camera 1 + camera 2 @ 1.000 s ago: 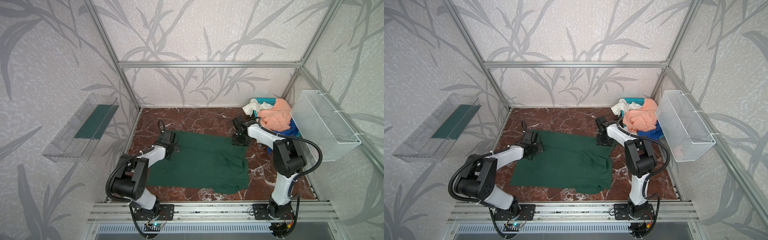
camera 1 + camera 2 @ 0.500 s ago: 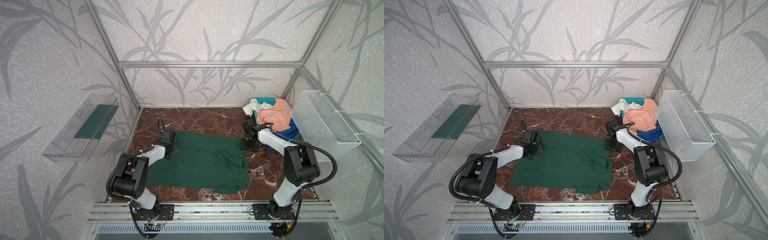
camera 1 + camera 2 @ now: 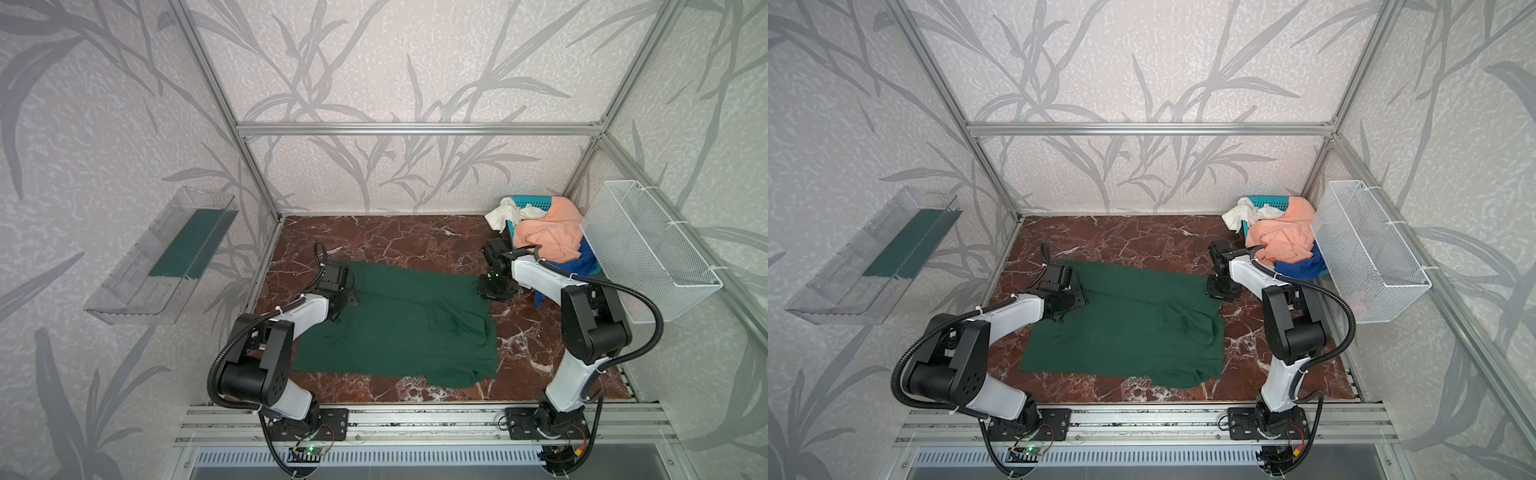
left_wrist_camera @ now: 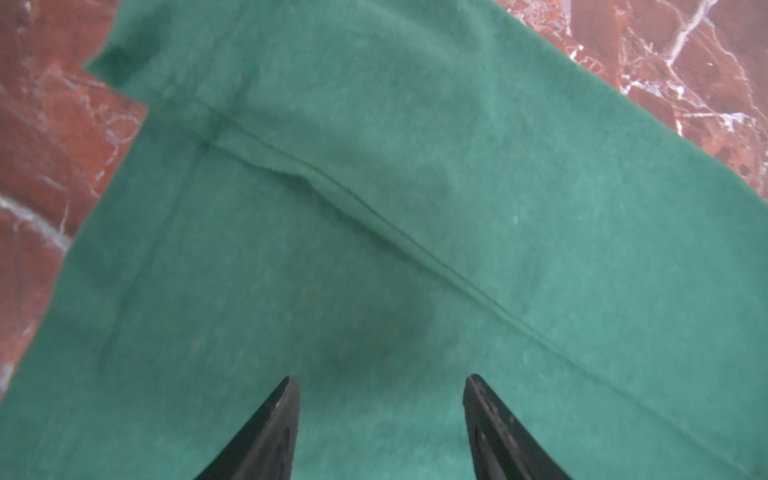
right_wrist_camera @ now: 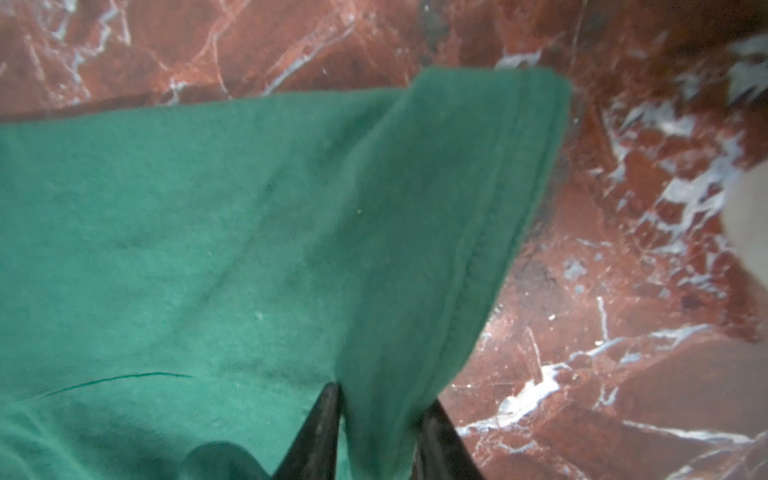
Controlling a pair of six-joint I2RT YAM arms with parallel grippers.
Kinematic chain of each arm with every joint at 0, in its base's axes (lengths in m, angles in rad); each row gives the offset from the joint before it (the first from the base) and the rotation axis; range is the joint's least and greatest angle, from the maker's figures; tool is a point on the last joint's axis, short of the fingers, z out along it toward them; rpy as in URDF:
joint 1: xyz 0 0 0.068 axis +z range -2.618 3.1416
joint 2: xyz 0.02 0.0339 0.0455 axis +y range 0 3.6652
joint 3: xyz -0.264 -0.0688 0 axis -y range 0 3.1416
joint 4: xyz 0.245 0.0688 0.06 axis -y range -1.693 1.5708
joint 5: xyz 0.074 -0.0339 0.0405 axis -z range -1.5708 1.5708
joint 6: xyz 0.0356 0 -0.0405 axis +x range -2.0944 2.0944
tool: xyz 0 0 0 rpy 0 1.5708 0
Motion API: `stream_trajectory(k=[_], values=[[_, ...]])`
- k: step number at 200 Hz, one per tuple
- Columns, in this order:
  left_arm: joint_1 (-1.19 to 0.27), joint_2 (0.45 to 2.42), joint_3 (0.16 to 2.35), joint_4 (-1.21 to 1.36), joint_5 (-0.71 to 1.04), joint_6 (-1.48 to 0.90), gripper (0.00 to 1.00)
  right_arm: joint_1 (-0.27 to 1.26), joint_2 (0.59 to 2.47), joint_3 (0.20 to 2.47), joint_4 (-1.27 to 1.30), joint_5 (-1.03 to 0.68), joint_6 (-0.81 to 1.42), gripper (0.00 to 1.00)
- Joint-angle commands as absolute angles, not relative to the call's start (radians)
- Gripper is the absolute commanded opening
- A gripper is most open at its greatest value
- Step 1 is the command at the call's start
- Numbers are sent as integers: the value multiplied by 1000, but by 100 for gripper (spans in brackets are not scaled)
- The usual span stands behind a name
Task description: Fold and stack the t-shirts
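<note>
Pinching a sleeve (image 5: pixel 457 208) of the green shirt (image 3: pixel 395 324), spread on the table (image 3: pixel 374 241), the right gripper (image 5: pixel 380 419) seemed set to start a fold; the left gripper (image 4: pixel 380 399) hovered above it, jaws apart.

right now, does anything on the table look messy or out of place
The green shirt is spread out but not flat: its right half is bunched into ridges, and a flap sticks out past the near edge. In the far right corner, the peach shirt, white shirt and blue shirt spill over the teal basket rim.
</note>
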State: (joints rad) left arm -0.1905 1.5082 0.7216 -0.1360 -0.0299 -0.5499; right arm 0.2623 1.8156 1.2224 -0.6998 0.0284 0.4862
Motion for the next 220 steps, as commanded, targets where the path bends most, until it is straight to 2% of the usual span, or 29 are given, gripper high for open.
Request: stream_trajectory(k=[1, 57, 141, 220], values=[[-192, 1467, 686, -129, -17, -556, 64, 264, 1819, 1251, -706, 50, 497, 25], [-215, 1494, 606, -109, -55, -633, 64, 262, 1825, 1304, -727, 89, 489, 5], [-215, 1548, 590, -72, -31, -696, 64, 248, 1841, 1343, -743, 156, 480, 0], [-215, 1556, 580, -80, -47, -712, 64, 215, 1874, 1375, -706, 155, 460, 0]])
